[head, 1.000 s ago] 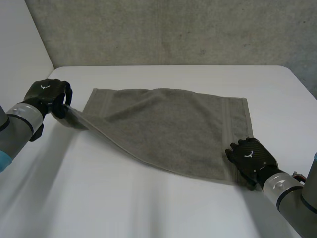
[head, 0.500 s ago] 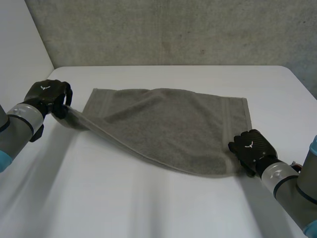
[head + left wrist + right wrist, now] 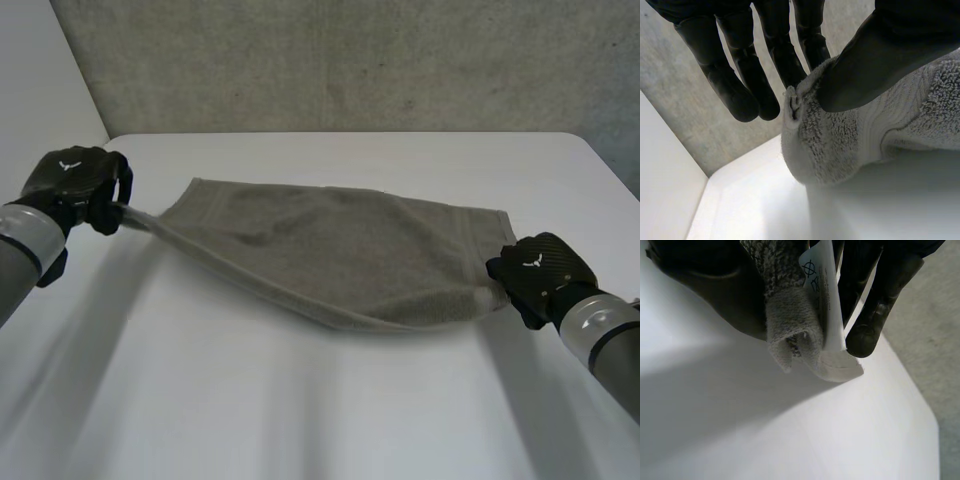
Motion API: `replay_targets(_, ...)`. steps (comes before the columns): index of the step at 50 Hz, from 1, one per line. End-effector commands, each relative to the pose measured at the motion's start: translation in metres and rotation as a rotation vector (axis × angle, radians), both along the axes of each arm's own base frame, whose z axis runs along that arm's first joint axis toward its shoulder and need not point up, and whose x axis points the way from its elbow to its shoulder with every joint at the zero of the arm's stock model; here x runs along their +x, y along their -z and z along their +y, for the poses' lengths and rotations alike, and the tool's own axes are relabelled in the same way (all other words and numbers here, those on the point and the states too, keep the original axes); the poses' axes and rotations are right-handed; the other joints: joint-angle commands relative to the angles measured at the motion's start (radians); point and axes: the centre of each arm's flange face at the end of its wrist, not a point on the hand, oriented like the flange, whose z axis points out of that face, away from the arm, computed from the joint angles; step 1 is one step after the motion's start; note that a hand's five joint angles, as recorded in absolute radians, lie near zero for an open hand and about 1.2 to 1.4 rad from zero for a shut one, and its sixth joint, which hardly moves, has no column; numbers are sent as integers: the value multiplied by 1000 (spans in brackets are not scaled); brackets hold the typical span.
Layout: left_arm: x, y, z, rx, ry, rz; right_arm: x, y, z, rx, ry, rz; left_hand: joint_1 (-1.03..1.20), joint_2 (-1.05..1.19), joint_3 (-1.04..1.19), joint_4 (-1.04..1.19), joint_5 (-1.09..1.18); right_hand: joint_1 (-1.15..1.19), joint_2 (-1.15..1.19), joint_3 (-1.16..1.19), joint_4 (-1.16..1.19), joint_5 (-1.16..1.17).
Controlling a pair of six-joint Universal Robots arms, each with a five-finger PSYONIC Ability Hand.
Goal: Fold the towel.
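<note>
Nearest me the table point(image 3: 300, 400) is just bare white. Past that I've got the near hem of the towel point(image 3: 340, 250) up off the surface, strung between both hands and sagging in the middle.

The left hand point(image 3: 75, 185) is over by the table's left edge, with the thumb clamping the near-left corner against the fingers point(image 3: 740, 75). That pinch looks solid in the wrist view. The right hand point(image 3: 540, 275) is close to the right edge, with its fingers closed on the near-right corner. The care label point(image 3: 827, 305) is caught in there with the cloth, and only a small bit of towel pokes past the grip, so I'd call that one the weaker hold.

The far half of the towel lies flat on the table, its far hem slanting so its right end is nearer me than its left.

My plan for doing this bit properly:
- Spread the hands slightly to take out the sag, so the belly doesn't drag and bunch.
- Carry both corners away from me at the same height and pace.
- Set them right on the far corners, and let go only once the cloth is down.
</note>
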Motion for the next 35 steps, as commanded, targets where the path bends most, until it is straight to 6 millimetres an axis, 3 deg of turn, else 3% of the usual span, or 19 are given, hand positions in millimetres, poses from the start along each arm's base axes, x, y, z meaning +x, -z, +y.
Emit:
replay_targets(1,17,-13,28,-29,-21,-2,-18,-26,15,160,33,12,-61,-114,-154,-121,-276,69,85,110,60,61)
replay_targets(8,39,-23,47,-56,-7,2,-30,-58,22,201,23,-45,-61,-114,-154,-121,-276,69,85,110,60,61)
replay_targets(10,47,-28,56,-54,0,8,-41,-78,24,228,23,-96,-61,-114,-154,-121,-276,69,85,110,60,61)
replay_targets(16,58,-30,57,-24,4,24,-45,-98,20,266,-33,-178,-61,-114,-154,-121,-276,69,85,110,60,61)
replay_targets(19,58,-29,55,-19,8,26,-45,-97,17,273,-40,-186,-61,-114,-154,-121,-276,58,74,100,49,51)
replay_targets(22,57,-22,49,10,14,32,-44,-82,5,340,-49,-198,-61,-114,-154,-121,-276,49,65,91,41,42)
replay_targets(24,49,-11,36,58,56,47,-42,-70,-12,393,-39,-199,-61,-114,-154,-121,-276,49,65,91,41,42)
replay_targets(28,29,4,23,110,114,47,-32,-55,-23,450,-39,-196,-61,-114,-154,-121,-276,49,65,91,41,42)
replay_targets(32,9,26,-4,164,71,13,-14,-36,-42,499,-37,-186,-61,-114,-154,-121,-276,49,65,91,41,42)
replay_targets(35,8,32,-15,172,34,-2,-10,-28,-49,517,-28,-183,-61,-114,-154,-121,-276,49,65,91,41,42)
